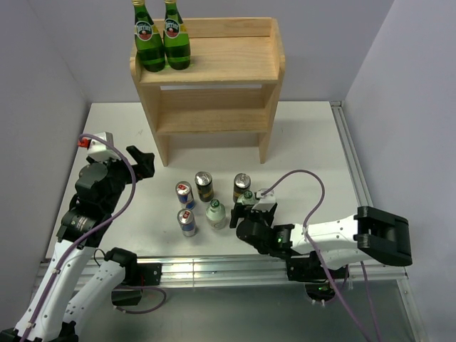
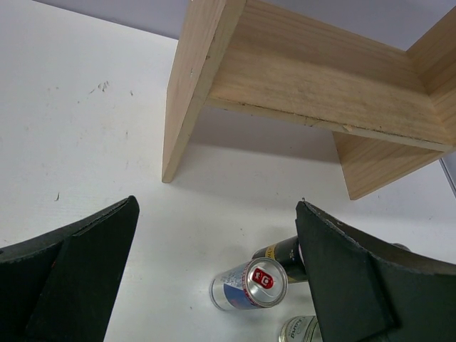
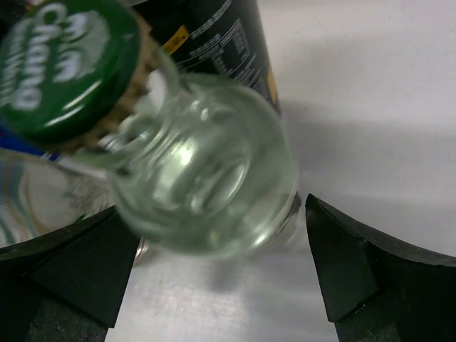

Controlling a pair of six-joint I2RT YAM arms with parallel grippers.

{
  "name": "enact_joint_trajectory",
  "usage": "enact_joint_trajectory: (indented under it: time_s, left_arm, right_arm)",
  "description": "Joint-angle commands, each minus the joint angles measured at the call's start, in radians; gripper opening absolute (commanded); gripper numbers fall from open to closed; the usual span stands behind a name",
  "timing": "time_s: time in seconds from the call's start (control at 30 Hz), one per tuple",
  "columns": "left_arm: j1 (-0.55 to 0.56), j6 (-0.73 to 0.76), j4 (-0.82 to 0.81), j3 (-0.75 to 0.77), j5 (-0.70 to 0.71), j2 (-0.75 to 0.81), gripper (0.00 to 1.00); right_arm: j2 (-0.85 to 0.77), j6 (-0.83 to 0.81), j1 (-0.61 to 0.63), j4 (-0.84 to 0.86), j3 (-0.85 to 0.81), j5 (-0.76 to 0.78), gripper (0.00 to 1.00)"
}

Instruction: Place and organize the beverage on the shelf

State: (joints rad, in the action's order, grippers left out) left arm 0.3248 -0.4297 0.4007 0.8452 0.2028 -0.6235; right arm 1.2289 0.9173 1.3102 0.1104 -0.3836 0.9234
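Six small drinks stand on the white table in front of the wooden shelf (image 1: pixel 214 78). There are two blue-silver-red cans (image 1: pixel 184 194) (image 1: pixel 187 221), two black-and-yellow cans (image 1: pixel 204 186) (image 1: pixel 241 186) and two clear green-capped bottles (image 1: pixel 216 212) (image 1: pixel 247 195). My right gripper (image 1: pixel 244 208) is open around the right-hand bottle (image 3: pixel 203 185), with a finger on each side and a gap to both; the bottle still stands on the table. My left gripper (image 1: pixel 143 162) is open and empty, left of the drinks. Its wrist view shows a blue-silver-red can (image 2: pixel 249 285) and a black-and-yellow can (image 2: pixel 283 254) ahead.
Two large green glass bottles (image 1: pixel 162 39) stand on the left of the shelf's top tier. The lower tier (image 1: pixel 214 121) holds nothing. The shelf's left panel (image 2: pixel 192 92) stands ahead of my left gripper. A metal rail (image 1: pixel 214 267) runs along the near table edge.
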Motion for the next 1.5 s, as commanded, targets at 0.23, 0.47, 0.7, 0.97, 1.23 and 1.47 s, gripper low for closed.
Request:
enact_joint_trajectory:
  time_s: [0.23, 0.47, 0.7, 0.97, 1.23, 1.47]
  left_arm:
    - [-0.006, 0.023, -0.049, -0.003, -0.036, -0.002, 0.99]
    - [-0.006, 0.025, -0.051, -0.003, -0.034, -0.008, 0.99]
    - [-0.006, 0.023, -0.046, -0.001, -0.029, -0.01, 0.99]
    - [-0.007, 0.023, -0.046, 0.0, -0.034, -0.002, 0.99]
    - [-0.023, 0.025, -0.046, 0.002, -0.045, 0.011, 0.99]
    - [-0.023, 0.029, -0.045, -0.001, -0.051, 0.019, 0.99]
  right_arm:
    - [0.128, -0.195, -0.141, 0.405, 0.066, 0.054, 1.0]
    - [0.224, -0.242, -0.164, 0.547, 0.072, 0.029, 0.78]
    - [0.181, -0.197, -0.164, 0.45, 0.066, 0.022, 0.07]
    - [-0.067, -0.012, -0.036, -0.053, -0.026, 0.152, 0.0]
    - [-0.292, -0.256, -0.016, -0.204, -0.273, 0.14, 0.0]
    - [-0.082, -0.543, -0.224, -0.198, -0.676, -0.16, 0.0]
